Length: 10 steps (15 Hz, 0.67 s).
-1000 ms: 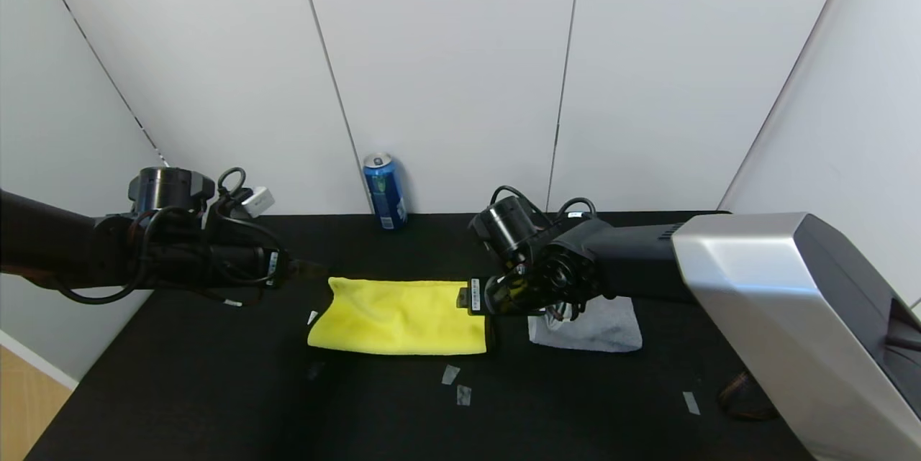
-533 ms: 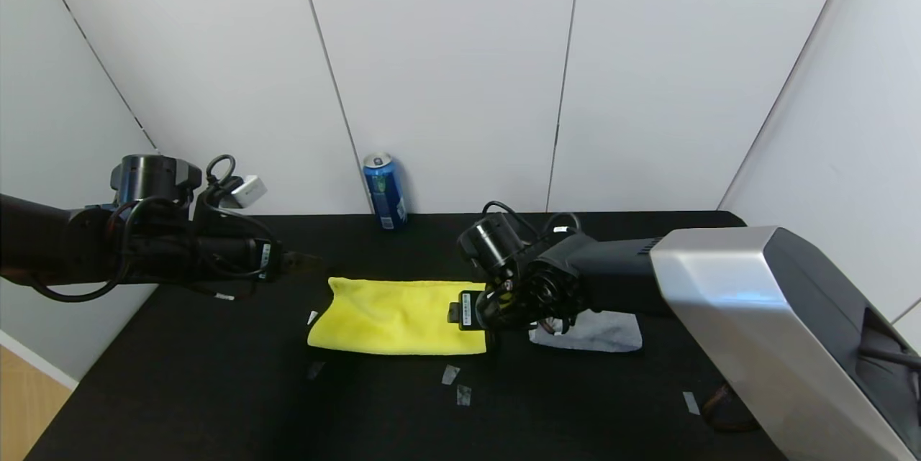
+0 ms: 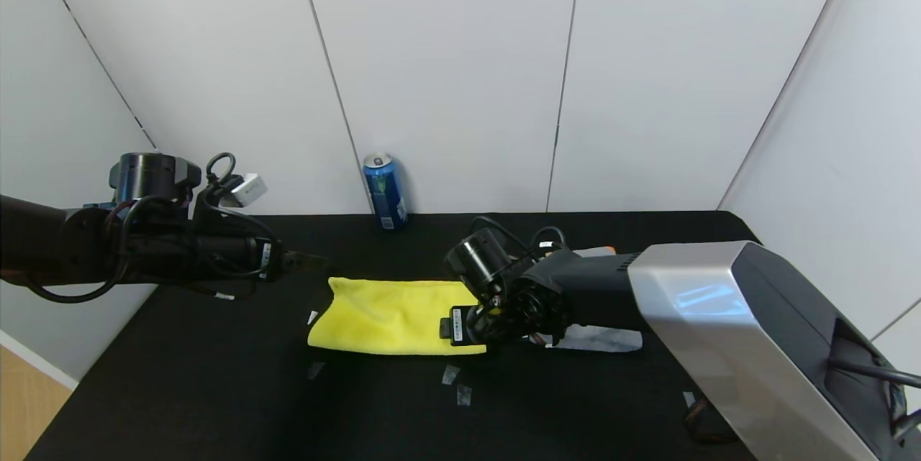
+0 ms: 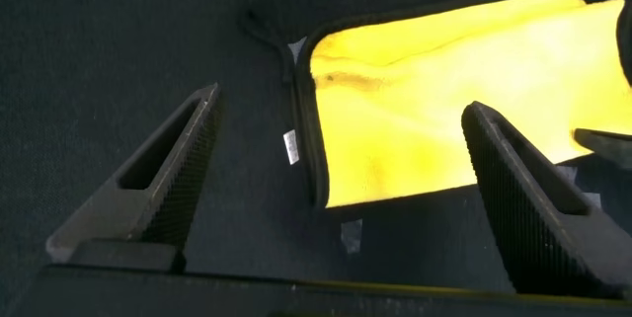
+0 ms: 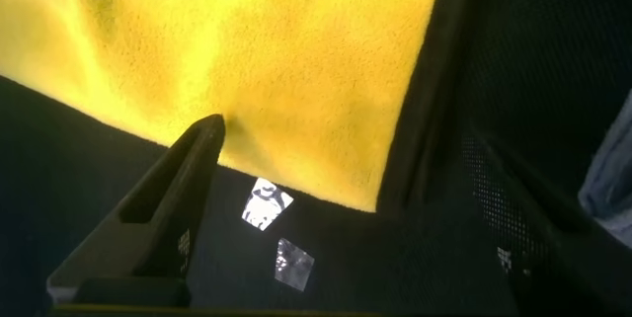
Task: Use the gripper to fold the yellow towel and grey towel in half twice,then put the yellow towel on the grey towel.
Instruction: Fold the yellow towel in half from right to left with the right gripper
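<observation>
While the white walls take up most of the view, the yellow towel (image 3: 392, 317) lies folded into a strip mid-surface, and the grey towel (image 3: 601, 337) sits just to its right, mostly hidden by the right arm. The right claw (image 3: 468, 328) hovers released over the yellow towel's right end. The left claw (image 3: 306, 260) is released too, near its left end. A blue can (image 3: 383, 191) stands at the back wall.

White panelled walls (image 3: 446, 65) with thin dark seams close in a black cloth-covered surface (image 3: 216, 389), where a blue can (image 3: 384, 191) stands by the back wall and small pale tape scraps (image 3: 456, 383) lie nearer the front edge.
</observation>
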Each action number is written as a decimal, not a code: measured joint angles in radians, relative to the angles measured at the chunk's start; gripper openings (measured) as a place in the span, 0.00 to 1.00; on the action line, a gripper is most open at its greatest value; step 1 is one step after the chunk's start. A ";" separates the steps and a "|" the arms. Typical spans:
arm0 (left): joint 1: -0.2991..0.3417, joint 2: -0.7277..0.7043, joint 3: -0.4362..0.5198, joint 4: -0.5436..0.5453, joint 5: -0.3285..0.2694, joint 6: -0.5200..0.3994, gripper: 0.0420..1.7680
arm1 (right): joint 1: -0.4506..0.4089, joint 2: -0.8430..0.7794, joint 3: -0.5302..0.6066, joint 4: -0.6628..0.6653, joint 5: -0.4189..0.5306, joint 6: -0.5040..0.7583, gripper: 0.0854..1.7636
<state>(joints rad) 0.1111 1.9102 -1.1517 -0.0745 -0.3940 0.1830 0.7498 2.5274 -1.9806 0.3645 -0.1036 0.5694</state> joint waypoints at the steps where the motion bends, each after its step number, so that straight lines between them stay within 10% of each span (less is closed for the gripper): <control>1: 0.000 0.000 0.000 0.000 0.000 0.001 0.96 | -0.002 0.003 0.000 0.000 0.001 0.000 0.96; 10: 0.000 -0.001 0.000 0.000 0.000 0.001 0.96 | 0.004 0.019 -0.007 -0.008 0.009 0.000 0.96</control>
<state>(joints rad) 0.1115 1.9089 -1.1521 -0.0749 -0.3940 0.1838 0.7534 2.5468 -1.9877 0.3564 -0.0949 0.5698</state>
